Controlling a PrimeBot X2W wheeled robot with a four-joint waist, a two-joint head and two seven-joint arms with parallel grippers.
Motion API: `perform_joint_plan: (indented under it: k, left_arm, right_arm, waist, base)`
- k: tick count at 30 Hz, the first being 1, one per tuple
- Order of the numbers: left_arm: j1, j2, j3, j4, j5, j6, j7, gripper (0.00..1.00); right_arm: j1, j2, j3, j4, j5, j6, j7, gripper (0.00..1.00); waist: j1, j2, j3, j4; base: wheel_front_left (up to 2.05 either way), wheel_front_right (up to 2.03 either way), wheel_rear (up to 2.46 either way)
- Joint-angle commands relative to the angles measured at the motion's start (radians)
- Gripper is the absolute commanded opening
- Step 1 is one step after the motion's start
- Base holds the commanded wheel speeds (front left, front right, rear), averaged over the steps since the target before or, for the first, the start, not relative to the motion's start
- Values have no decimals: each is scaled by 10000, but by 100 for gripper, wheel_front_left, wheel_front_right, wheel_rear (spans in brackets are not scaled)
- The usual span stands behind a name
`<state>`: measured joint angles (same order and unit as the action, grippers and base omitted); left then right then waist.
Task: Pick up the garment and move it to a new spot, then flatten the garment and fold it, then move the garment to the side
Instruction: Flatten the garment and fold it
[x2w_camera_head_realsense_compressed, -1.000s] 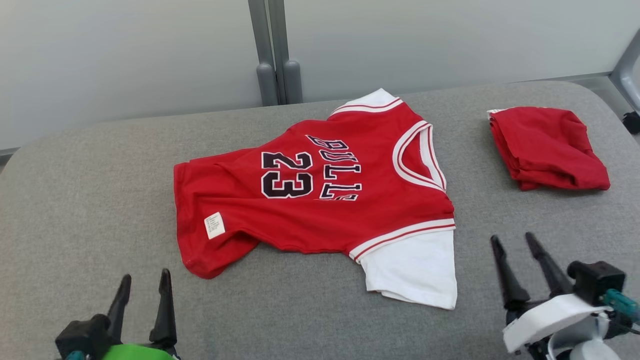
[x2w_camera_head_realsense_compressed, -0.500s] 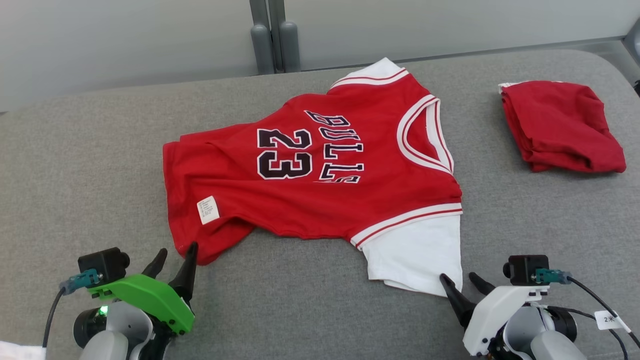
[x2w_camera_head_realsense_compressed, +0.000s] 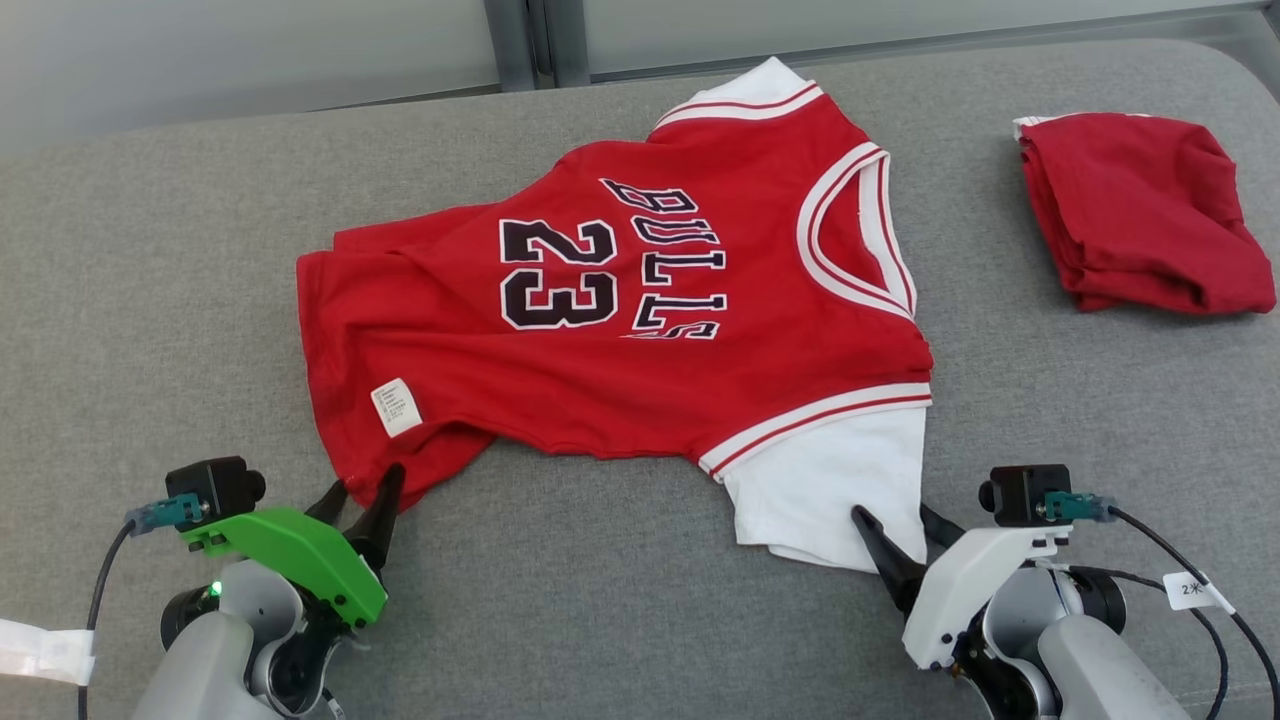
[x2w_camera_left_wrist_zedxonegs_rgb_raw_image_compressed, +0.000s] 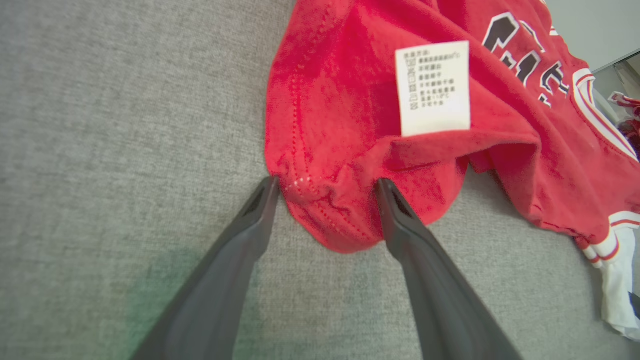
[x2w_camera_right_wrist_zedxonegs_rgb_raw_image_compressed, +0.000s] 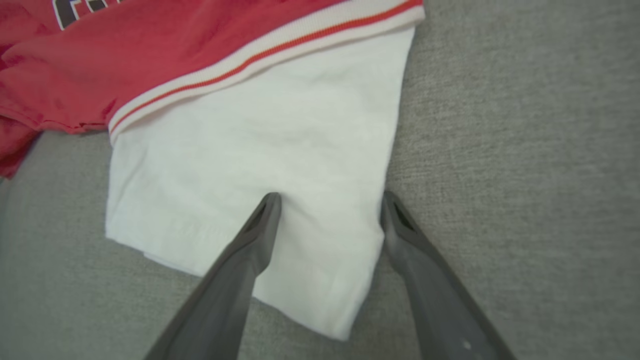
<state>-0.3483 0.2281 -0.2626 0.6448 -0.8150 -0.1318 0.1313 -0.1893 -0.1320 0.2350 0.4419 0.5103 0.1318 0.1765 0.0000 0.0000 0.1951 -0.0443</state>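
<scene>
The red, white-sleeved fabric jersey (x2w_camera_head_realsense_compressed: 620, 380) lies spread mid-way on the grey upholstered cushion (x2w_camera_head_realsense_compressed: 150, 250). Jaws apart (both), the left gripper (x2w_camera_left_wrist_zedxonegs_rgb_raw_image_compressed: 325, 185) straddles its near-left hem corner (x2w_camera_left_wrist_zedxonegs_rgb_raw_image_compressed: 330, 220), the right gripper (x2w_camera_right_wrist_zedxonegs_rgb_raw_image_compressed: 327, 197) the near white sleeve (x2w_camera_right_wrist_zedxonegs_rgb_raw_image_compressed: 260, 150); closing on one layer only would lift it crooked.

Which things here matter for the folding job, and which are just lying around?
For the job:
- red jersey
- left gripper, open at the hem corner
- right gripper, open at the white sleeve

Lying about:
- folded red cloth, apart at the right
- grey padded surface, only the support
</scene>
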Motion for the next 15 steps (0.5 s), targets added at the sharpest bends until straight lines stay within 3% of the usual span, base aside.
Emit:
perform_joint_plan:
  k: [1, 2, 3, 4, 5, 6, 15]
  left_arm:
    - [-70, 7, -141, 169, -178, 24, -18, 100]
    - [-97, 50, -237, 216, -300, 24, -85, 98]
    - [-104, 95, -298, 257, -373, 23, -134, 85]
    - [-123, 161, -371, 277, -427, 23, -248, 47]
    - [-126, 206, -416, 273, -499, 23, -352, 42]
    - [-115, 270, -481, 250, -580, 22, -501, 0]
    - [188, 796, -1040, -266, -901, 21, -1583, 0]
  right_arm:
    - [183, 133, 259, 376, 136, -20, 373, 100]
    - [205, 140, 373, 391, 174, -20, 500, 82]
    - [232, 137, 470, 393, 233, -16, 581, 57]
    - [276, 137, 547, 380, 301, -10, 637, 30]
    - [305, 131, 597, 360, 328, -8, 641, 12]
    - [346, 122, 649, 318, 388, -7, 657, 0]
    - [217, -214, 342, -396, 520, -13, -724, 0]
  waist:
    - [0, 0, 34, 8]
    - [0, 0, 38, 10]
    - [0, 0, 32, 14]
    - [0, 0, 17, 18]
    - [0, 0, -2, 17]
    - [0, 0, -33, 14]
    - [0, 0, -339, -13]
  base:
    - [0, 0, 0]
    - [0, 0, 0]
    - [0, 0, 0]
    - [0, 0, 0]
    - [0, 0, 0]
    - [0, 0, 0]
    - [0, 0, 0]
